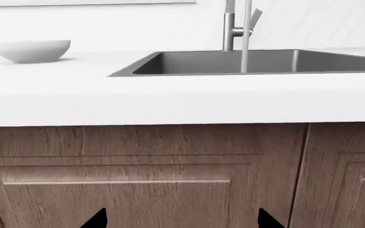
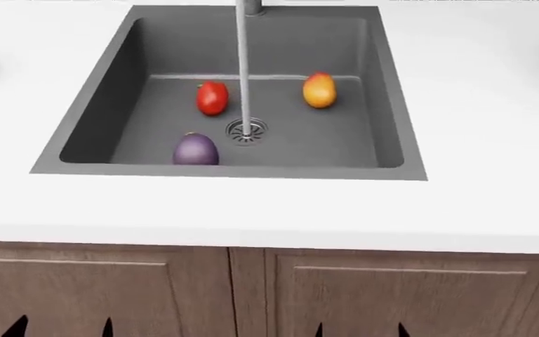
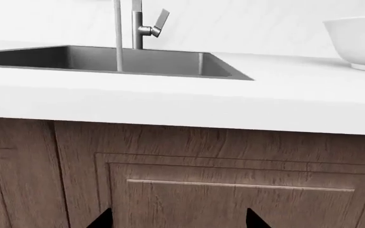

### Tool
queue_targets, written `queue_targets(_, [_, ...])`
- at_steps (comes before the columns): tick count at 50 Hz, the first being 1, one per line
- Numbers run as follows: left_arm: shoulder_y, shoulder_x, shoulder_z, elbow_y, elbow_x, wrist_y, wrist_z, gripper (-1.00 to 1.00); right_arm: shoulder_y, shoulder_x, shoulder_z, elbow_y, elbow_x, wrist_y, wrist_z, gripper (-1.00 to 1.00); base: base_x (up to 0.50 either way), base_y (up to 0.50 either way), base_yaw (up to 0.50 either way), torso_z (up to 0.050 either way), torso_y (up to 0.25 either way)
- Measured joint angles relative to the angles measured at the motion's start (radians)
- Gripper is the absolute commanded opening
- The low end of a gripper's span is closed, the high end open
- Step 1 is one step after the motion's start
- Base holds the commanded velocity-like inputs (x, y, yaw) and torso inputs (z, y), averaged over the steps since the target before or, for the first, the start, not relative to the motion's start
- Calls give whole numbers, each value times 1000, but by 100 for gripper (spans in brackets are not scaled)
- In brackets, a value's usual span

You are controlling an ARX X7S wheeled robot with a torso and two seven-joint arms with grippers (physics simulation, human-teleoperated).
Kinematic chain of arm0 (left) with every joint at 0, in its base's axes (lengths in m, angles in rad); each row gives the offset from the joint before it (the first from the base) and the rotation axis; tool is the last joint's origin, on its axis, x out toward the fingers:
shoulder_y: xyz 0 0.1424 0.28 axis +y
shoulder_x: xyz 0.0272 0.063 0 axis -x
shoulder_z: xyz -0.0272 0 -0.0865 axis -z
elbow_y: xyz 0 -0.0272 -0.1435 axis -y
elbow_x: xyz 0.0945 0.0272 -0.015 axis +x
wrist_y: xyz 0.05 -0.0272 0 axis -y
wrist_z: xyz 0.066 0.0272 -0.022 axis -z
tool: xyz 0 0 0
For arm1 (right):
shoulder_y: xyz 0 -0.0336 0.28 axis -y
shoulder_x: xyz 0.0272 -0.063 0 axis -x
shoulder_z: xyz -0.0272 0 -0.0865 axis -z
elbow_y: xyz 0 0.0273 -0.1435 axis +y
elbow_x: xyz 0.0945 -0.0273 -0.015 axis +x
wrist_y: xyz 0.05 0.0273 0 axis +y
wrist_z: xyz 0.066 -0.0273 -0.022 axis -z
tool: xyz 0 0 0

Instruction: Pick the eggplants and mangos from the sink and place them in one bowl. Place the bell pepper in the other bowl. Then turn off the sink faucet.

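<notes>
In the head view the dark-grey sink (image 2: 382, 91) holds a purple eggplant (image 2: 196, 149) at the near left, a red bell pepper (image 2: 213, 97) behind it and an orange-yellow mango (image 2: 319, 90) at the back right. A water stream (image 2: 243, 70) falls from the faucet (image 2: 249, 7) onto the drain (image 2: 247, 130). One white bowl (image 1: 32, 50) stands left of the sink, another (image 3: 360, 42) to its right. Both grippers hang low in front of the cabinet doors, far below the sink: left gripper (image 2: 62, 326), right gripper (image 2: 359, 330). Both are open and empty.
The white counter (image 2: 269, 210) overhangs wood cabinet doors (image 2: 110, 295). The faucet lever (image 3: 161, 20) is tilted up on the faucet's side. A white backsplash wall rises behind the sink.
</notes>
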Motion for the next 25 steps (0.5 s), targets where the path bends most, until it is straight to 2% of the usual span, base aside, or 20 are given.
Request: queue_targets(25, [-2, -15, 32, 4, -23, 9, -11, 100, 7, 20, -23, 3, 15, 3, 24, 100, 0, 2, 0, 50, 0])
